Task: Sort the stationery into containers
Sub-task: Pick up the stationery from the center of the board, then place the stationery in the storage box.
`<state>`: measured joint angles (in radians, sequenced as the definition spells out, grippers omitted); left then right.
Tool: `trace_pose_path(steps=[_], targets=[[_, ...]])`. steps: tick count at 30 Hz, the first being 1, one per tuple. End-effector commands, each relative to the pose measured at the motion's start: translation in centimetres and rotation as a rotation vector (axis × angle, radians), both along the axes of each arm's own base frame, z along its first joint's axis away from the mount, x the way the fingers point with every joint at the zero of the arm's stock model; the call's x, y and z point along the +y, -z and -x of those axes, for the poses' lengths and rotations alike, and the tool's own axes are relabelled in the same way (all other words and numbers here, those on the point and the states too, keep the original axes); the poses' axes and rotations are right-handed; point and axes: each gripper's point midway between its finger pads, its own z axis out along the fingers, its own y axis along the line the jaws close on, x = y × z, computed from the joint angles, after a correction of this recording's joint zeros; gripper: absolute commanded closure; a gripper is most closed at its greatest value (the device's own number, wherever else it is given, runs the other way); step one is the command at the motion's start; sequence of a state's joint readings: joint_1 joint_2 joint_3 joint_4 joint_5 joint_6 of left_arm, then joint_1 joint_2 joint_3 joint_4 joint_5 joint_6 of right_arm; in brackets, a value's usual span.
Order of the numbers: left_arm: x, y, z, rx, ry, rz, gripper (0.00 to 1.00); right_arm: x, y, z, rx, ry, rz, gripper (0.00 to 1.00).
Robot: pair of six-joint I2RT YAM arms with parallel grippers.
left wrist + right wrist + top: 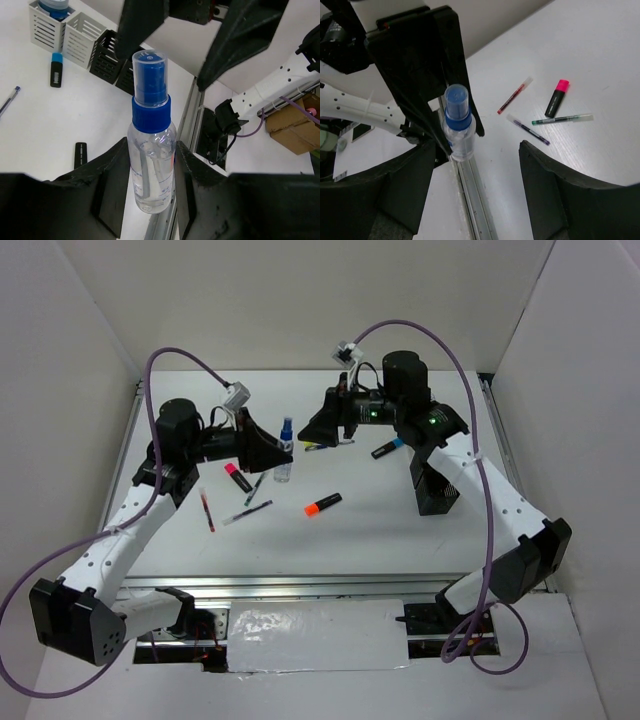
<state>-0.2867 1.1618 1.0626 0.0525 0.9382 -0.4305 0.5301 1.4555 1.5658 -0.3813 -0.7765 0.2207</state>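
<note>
Top external view: the left gripper (pixel 280 452) is clenched on the small clear bottle (pixel 284 466), which stands upright between its fingers over the far-middle of the table (pixel 380 540). The base hangs well clear of the surface. The right gripper (pixel 318 430) is near the bottle on its right, pointing toward it with jaws spread wide and nothing in them.

Right wrist view: the bottle is seen in the gap between that gripper's own fingers (pixel 405 185), not touching either.

Loose on the table lie a pink highlighter (pixel 237 477), a red pen (pixel 207 510), an orange highlighter (pixel 322 504) and a blue-capped highlighter (pixel 387 448). The mesh bins (pixel 85 32), white and black, stand in a row at the far right, largely hidden under the right arm in the top view.

The step in hand appears to be a hand-over of the bottle toward the bin side. The next move would call for the right jaws to close on the blue cap (pixel 150 102) before the left lets go; a tilted bottle could slip.
</note>
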Motion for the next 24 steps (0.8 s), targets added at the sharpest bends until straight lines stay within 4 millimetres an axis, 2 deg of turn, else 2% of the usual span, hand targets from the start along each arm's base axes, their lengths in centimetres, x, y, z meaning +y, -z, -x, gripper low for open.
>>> trace_pose_path(steps=[1,7,14,24], targets=[[-0.7,-1.1,0.9,-0.067,0.056,0.017,0.87,0.4,-3.5,-0.5,-0.075,0.004,-0.058,0.26],[-0.9,-0.9,0.9,-0.068,0.067,0.015,0.87,1.8,-3.5,-0.8,-0.078,-0.019,-0.054,0.27],[-0.9,-0.6,0.6,-0.061,0.058,0.013,0.87,2.5,-3.3,-1.0,-0.064,-0.033,-0.059,0.46],[-1.1,-0.4,0.1,-0.052,0.05,0.013,0.87,3.3,-2.7,-0.7,-0.035,-0.062,-0.061,0.56]])
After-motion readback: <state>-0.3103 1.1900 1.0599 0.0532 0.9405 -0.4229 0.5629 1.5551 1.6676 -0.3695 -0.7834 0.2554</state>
